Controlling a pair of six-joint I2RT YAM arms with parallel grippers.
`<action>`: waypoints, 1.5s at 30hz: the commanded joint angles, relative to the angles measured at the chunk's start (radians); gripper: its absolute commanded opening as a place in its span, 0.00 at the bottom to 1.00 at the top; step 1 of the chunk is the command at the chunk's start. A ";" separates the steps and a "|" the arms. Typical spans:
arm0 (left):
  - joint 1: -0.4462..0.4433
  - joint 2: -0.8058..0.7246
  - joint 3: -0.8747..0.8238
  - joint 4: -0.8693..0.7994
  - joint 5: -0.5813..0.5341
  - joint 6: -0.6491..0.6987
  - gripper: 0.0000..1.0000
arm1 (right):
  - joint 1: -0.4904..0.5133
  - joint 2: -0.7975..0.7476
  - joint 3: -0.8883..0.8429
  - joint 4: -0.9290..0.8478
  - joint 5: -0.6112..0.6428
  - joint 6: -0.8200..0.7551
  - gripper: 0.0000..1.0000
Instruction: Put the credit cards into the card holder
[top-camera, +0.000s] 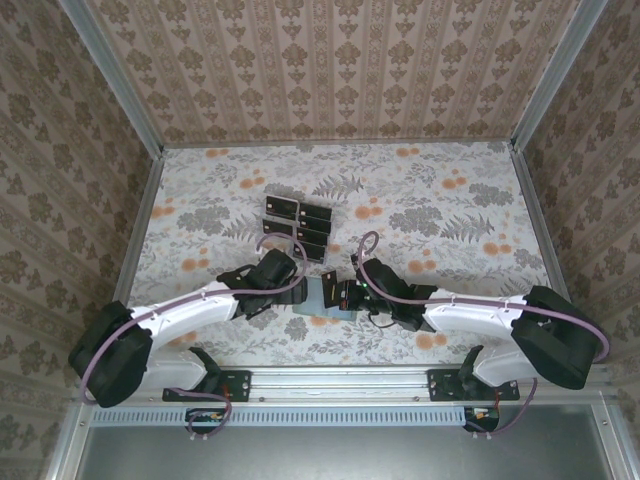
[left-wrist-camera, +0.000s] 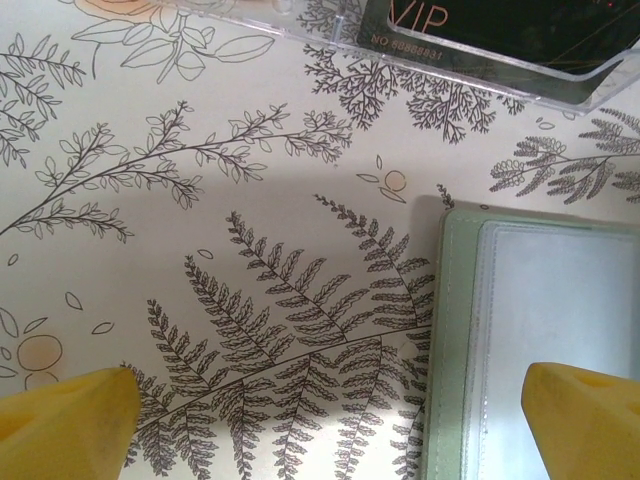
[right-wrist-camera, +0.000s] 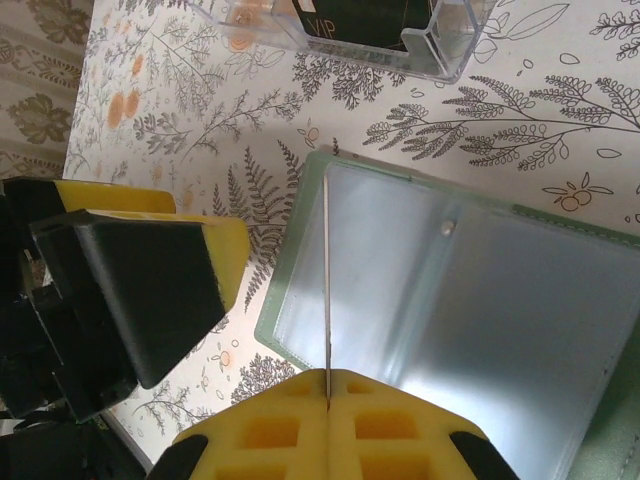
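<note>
The flat grey-green rectangular card holder (right-wrist-camera: 470, 300) lies open on the table, its clear plastic inner sleeve facing up. Its right and lower parts are cut off in the right wrist view, and from above the two wrists cover most of it. A thin credit card (right-wrist-camera: 327, 280) stands on edge over the holder near one side. Its black face shows from above, but too small to be read. The clear plastic slotted rack (right-wrist-camera: 400, 35) just beyond the holder carries more black cards (left-wrist-camera: 480, 25), one marked VIP and cropped by the frame.

The table (top-camera: 450, 210) has a pale cover printed with grey ferns and orange flowers. Brown damask-papered walls (top-camera: 330, 70) enclose it.

The right gripper (right-wrist-camera: 328, 400) has its yellow foam pads pressed together on the near end of the upright card. The left gripper (left-wrist-camera: 320, 425) hangs spread wide beside the holder, one yellow fingertip (left-wrist-camera: 585, 420) above the holder and the other above bare cover.
</note>
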 joint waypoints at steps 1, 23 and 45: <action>-0.015 0.028 0.001 -0.024 -0.030 0.033 1.00 | 0.004 0.016 -0.001 -0.038 0.030 0.004 0.00; -0.064 0.009 -0.005 -0.030 -0.035 -0.002 1.00 | -0.105 0.018 0.002 -0.226 0.003 -0.210 0.00; -0.126 0.123 0.039 0.040 -0.024 -0.018 1.00 | -0.107 -0.094 -0.007 -0.174 -0.032 -0.145 0.00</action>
